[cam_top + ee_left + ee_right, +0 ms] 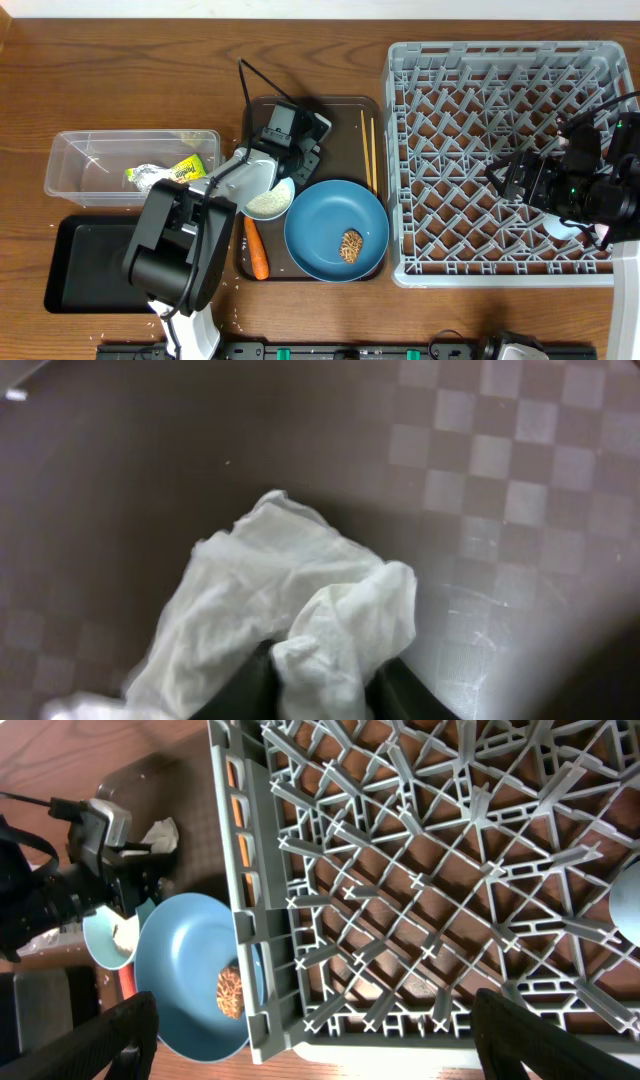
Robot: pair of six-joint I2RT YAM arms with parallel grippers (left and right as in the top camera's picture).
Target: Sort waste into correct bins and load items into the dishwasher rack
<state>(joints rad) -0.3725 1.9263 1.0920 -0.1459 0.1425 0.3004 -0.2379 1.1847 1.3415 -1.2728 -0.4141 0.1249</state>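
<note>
Overhead shows dark wood-grain table point(120, 80) bearing grey dishwasher rack point(500, 52).

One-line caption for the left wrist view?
Jaws of the left gripper pinching crumpled white paper over the dark brown checkered serving tray.

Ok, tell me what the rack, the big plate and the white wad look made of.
Rack: grey moulded plastic, matte, lattice of pegs. Plate: blue, smooth with a soft sheen, likely plastic or glazed ceramic; can't tell which. Wad: thin crumpled paper, probably tissue, soft creases, matte.
</note>
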